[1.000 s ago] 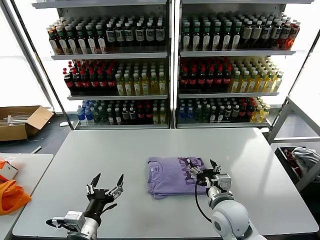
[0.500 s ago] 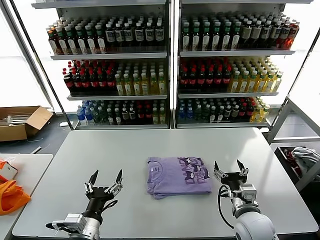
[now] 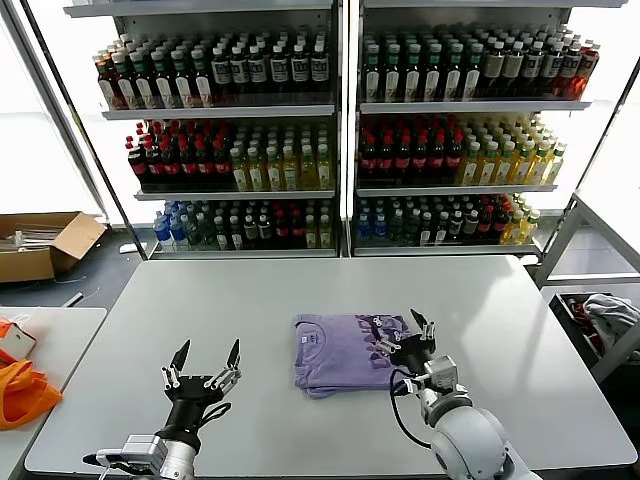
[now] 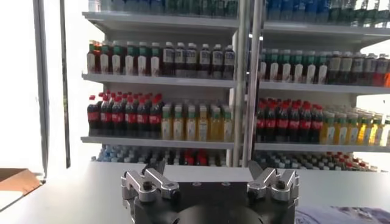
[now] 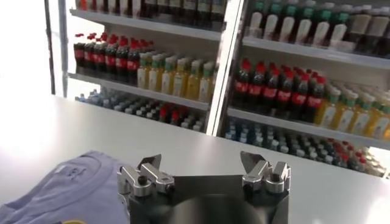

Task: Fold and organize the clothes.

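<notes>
The clothes are one lavender T-shirt, folded into a rectangle in the middle of the grey table, with its dark printed graphic facing up near its right side. My right gripper hovers open over the shirt's right edge with nothing between its fingers. In the right wrist view the shirt lies beside that gripper. My left gripper stands open and empty above the table's front left, well apart from the shirt. A corner of the shirt shows beside the left gripper in the left wrist view.
Tall shelves of drink bottles stand behind the table. A side table at the left carries orange fabric. A cardboard box sits on the floor at the back left. More cloth lies past the table's right edge.
My right gripper swung out to the right of the shirt, then came back over its right edge. My left gripper drifted slightly left and up. The shirt has not moved.
</notes>
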`<state>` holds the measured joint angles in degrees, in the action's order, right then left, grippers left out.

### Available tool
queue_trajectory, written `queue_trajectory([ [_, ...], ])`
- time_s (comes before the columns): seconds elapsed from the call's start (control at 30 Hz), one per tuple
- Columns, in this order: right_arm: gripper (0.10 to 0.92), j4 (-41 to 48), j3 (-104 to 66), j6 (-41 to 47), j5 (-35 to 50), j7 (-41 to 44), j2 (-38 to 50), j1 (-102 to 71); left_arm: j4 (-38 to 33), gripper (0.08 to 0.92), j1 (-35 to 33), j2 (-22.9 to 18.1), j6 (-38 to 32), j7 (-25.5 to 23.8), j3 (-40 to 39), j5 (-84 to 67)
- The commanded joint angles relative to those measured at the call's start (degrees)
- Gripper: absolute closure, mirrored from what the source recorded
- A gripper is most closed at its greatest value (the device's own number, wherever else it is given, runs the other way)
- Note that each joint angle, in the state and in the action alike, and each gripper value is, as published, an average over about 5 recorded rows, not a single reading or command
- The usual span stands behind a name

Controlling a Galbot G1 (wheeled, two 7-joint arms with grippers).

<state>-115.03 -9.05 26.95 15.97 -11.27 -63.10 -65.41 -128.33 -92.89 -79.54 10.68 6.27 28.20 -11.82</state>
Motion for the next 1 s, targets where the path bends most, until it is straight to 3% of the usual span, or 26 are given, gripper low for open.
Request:
queue_trajectory([
  [0.03, 0.203, 13.0, 16.9, 4.8, 1.2, 2.6, 1.1, 19.7, -0.9, 0.177, -0.9, -1.1, 0.4, 0.0, 0.7, 0.6],
  [0.67, 0.203, 20.7, 20.7, 6.2, -1.1, 0.8, -4.2, 21.0, -1.8, 0.177, -1.4, -1.6, 2.0, 0.0, 2.0, 0.0],
  [1.0, 0.203, 19.1, 19.4, 6.2, -2.3, 0.0, -5.2, 19.9, -2.1, 0.177, -1.8, -1.4, 2.2, 0.0, 2.2, -0.4],
])
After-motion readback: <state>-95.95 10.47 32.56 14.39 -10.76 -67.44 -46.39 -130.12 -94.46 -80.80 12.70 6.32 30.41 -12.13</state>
